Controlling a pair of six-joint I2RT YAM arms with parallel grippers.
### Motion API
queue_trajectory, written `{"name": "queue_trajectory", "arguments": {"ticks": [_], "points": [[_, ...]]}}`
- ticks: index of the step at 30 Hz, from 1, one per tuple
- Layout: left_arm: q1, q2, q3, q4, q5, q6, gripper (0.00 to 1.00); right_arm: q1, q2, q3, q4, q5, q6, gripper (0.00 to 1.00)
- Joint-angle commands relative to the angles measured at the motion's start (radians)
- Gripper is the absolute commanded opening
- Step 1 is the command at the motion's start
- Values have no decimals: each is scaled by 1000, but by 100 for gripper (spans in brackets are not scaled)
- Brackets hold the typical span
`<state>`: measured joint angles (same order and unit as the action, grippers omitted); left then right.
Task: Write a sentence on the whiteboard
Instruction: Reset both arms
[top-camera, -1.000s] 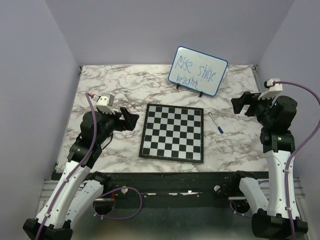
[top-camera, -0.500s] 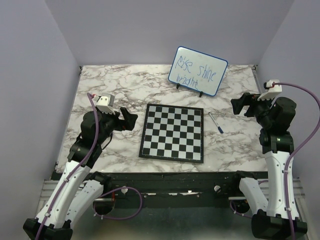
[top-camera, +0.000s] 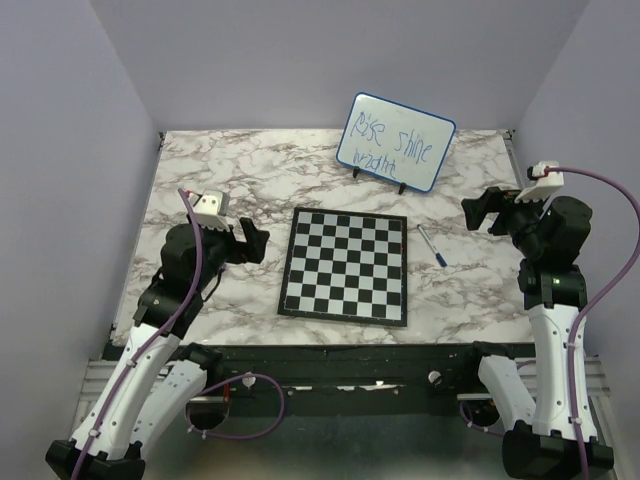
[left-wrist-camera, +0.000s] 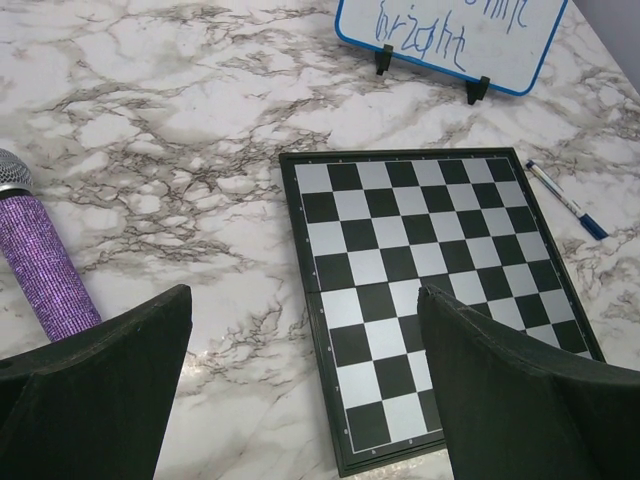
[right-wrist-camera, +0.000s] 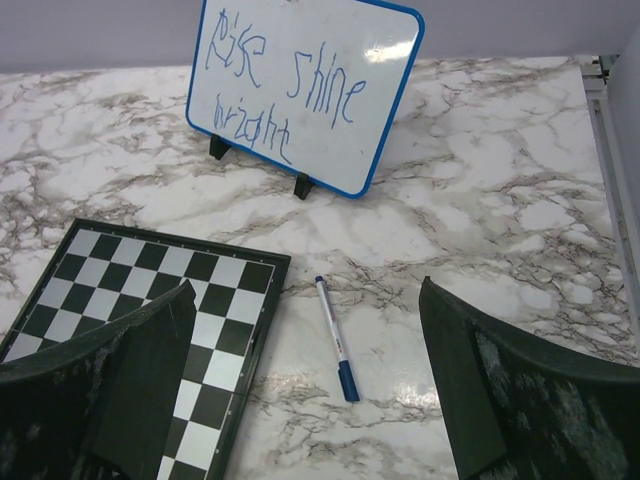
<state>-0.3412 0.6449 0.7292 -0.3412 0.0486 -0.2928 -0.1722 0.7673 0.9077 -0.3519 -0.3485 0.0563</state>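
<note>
The whiteboard (top-camera: 424, 171) stands upright on small black feet at the back of the marble table, right of centre. The sentence (top-camera: 398, 141) is on it in thin blue handwriting, "Rise shine" over "bright" (right-wrist-camera: 253, 126). A blue-capped marker (top-camera: 432, 245) lies on the table right of the chessboard (top-camera: 345, 265). My left gripper (top-camera: 257, 241) hovers open left of the chessboard, empty. My right gripper (top-camera: 474, 213) hovers open to the right of the marker, empty; in the right wrist view the marker (right-wrist-camera: 333, 325) lies between and beyond its jaws.
The black-and-white chessboard (left-wrist-camera: 430, 290) lies flat in the middle of the table. A glittery purple microphone shows at the left of the left wrist view. Lilac walls close in the table on three sides.
My left gripper has drawn back slightly to the left, away from the chessboard. The right arm, marker and whiteboard have barely moved.
</note>
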Motion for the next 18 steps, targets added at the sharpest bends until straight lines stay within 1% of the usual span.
{"name": "queue_trajectory", "arguments": {"ticks": [1, 18], "points": [[5, -13, 10, -7, -27, 21, 99, -4, -16, -12, 25, 26, 7, 99], [5, -30, 3, 1, -41, 17, 99, -4, -17, -13, 27, 19, -26, 99]]}}
